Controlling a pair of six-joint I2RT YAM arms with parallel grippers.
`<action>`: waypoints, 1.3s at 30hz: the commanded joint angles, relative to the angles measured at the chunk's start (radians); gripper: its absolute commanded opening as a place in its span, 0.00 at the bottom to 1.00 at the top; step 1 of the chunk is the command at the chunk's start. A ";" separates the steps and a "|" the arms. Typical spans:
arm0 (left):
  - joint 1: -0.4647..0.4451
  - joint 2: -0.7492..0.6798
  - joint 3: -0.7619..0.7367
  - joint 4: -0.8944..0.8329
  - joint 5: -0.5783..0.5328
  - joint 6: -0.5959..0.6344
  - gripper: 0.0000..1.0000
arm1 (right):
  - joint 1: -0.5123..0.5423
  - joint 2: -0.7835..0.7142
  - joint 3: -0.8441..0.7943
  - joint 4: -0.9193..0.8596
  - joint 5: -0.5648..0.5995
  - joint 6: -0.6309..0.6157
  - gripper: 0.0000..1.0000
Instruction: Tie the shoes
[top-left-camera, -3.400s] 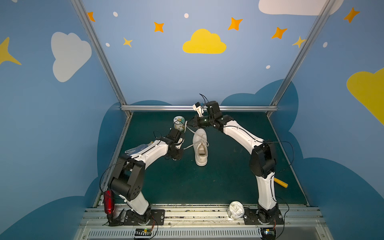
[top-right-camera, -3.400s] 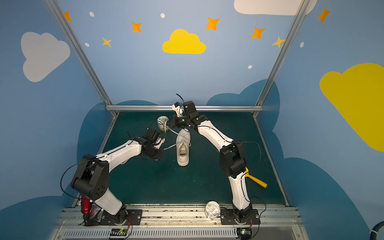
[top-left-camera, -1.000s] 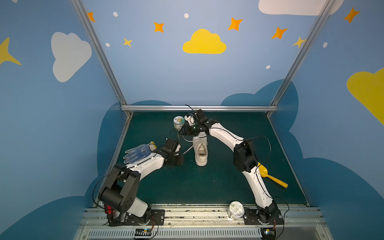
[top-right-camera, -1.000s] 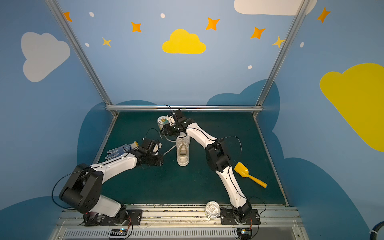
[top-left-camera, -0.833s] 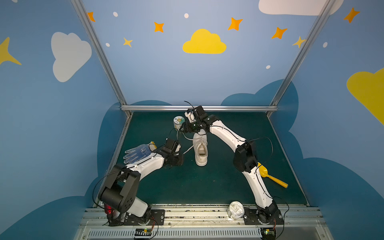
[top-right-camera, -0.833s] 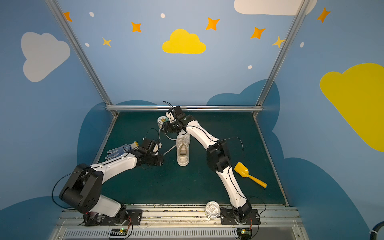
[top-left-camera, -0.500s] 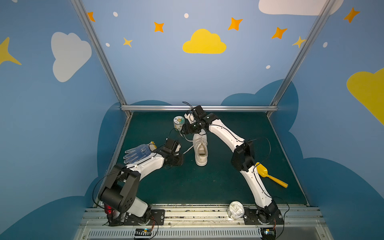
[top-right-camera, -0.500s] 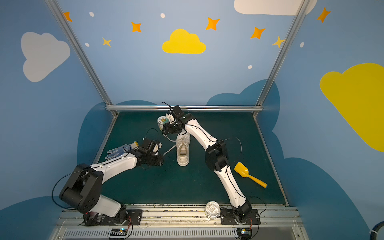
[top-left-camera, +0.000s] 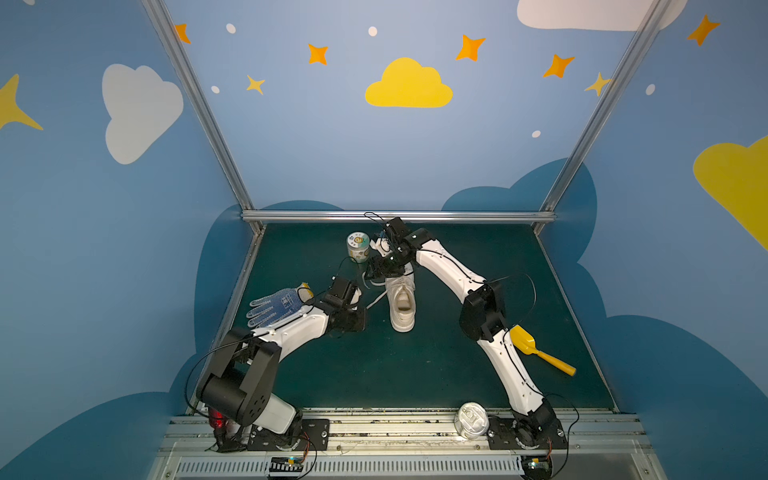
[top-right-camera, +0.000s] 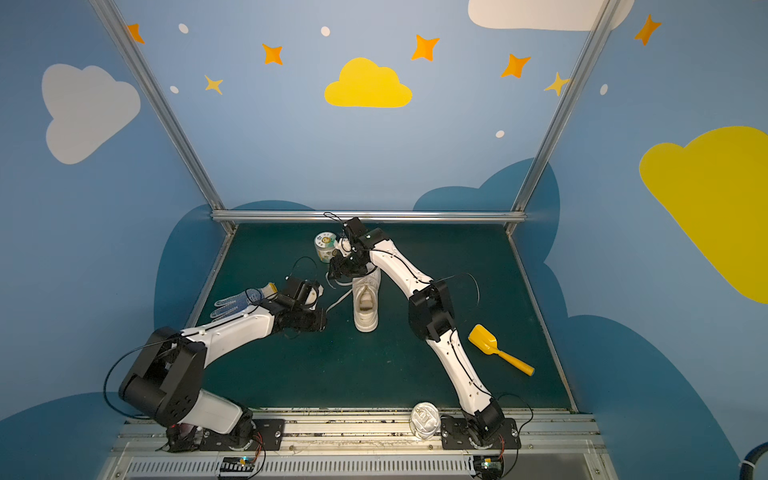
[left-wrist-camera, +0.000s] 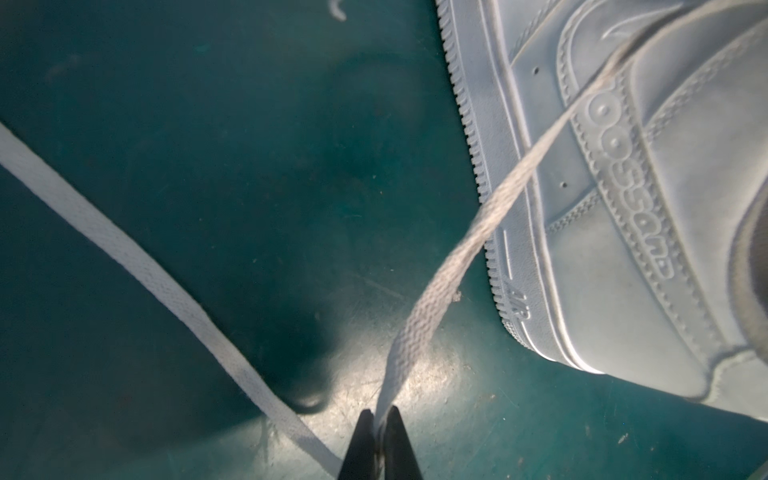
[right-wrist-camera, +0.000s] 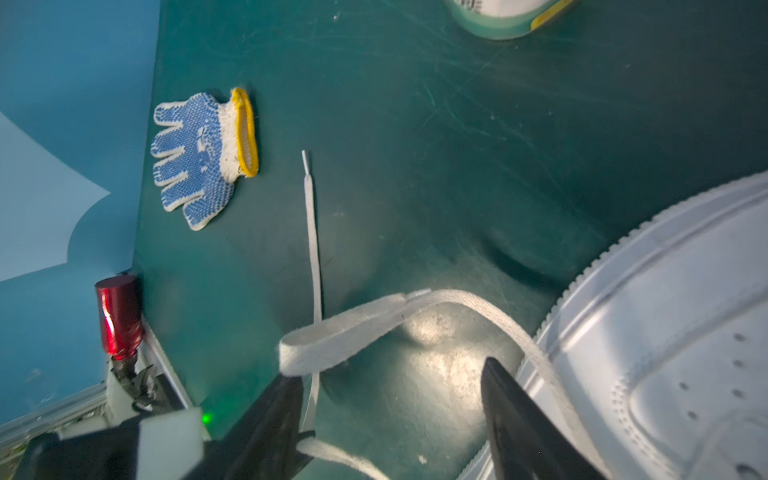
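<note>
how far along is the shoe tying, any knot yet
Done: nothing yet; no knot or bow shows on the sneaker, which stands on the mat. In hand: the left gripper pinches one lace that runs up to the shoe; the right gripper is open beside a folded lace loop. Left: crossing, knotting and the bow.

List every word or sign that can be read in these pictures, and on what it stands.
"oossand", roughly: embossed on the side of the white leather sneaker.
"AIR", probably: moulded into its thick white sole.
Label of the round green-and-white jar: too small to read.
</note>
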 joint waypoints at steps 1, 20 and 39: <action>-0.003 -0.004 0.016 -0.011 0.002 0.003 0.12 | -0.006 0.001 0.011 -0.033 -0.057 -0.037 0.69; 0.000 0.007 0.032 -0.017 -0.004 0.017 0.23 | -0.096 -0.240 -0.421 0.552 -0.344 0.274 0.63; 0.041 0.133 0.199 -0.061 0.141 0.208 0.47 | -0.242 -0.488 -0.604 0.413 -0.342 0.108 0.60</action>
